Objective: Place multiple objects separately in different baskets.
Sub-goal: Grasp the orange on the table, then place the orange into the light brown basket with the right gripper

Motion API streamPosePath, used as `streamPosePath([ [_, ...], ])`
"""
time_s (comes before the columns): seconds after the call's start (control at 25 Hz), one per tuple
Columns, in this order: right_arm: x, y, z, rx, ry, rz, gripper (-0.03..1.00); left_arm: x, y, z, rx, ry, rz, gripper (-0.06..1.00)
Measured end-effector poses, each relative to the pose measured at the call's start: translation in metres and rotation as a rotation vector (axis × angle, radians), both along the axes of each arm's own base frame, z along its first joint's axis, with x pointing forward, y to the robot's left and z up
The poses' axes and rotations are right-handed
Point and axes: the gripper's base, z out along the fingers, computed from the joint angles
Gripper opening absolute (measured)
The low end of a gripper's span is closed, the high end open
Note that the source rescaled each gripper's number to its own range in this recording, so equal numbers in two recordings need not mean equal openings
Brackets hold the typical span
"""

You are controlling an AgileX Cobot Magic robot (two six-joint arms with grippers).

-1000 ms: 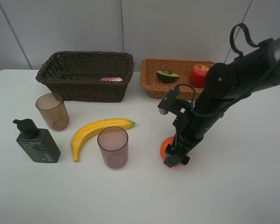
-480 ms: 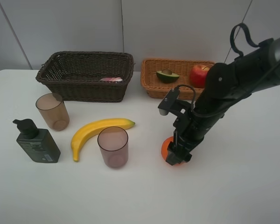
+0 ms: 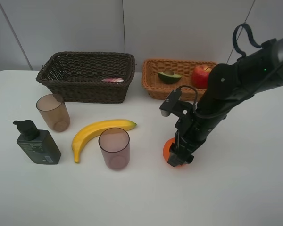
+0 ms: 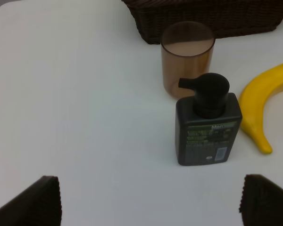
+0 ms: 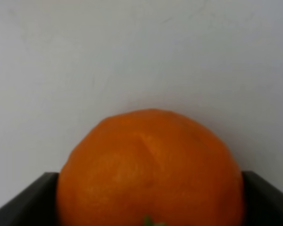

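The dark green pump bottle [image 4: 207, 134] by the table's [image 4: 85, 94] left edge reads "Men"; left jaws stand wide open, right jaws grip the orange [image 5: 148, 169].

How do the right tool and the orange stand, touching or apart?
Touching. The right wrist view shows the orange filling the right tool, its sides flush against both fingers with no gap.
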Motion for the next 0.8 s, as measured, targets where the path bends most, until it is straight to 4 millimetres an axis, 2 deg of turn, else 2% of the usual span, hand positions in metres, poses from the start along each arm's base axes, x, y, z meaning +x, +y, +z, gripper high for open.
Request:
streamPosePath([
  [0.24, -0.002, 0.000, 0.000, -0.006, 0.033, 0.003, 0.63, 0.000, 0.000, 0.000, 0.000, 0.000, 0.000, 1.00],
  [0.4, -0.001, 0.003, 0.008, -0.016, 0.094, 0.023, 0.63, 0.000, 0.000, 0.000, 0.000, 0.000, 0.000, 1.00],
  [0.8, 0.024, 0.018, 0.052, -0.028, 0.100, 0.105, 0.63, 0.000, 0.000, 0.000, 0.000, 0.000, 0.000, 1.00],
])
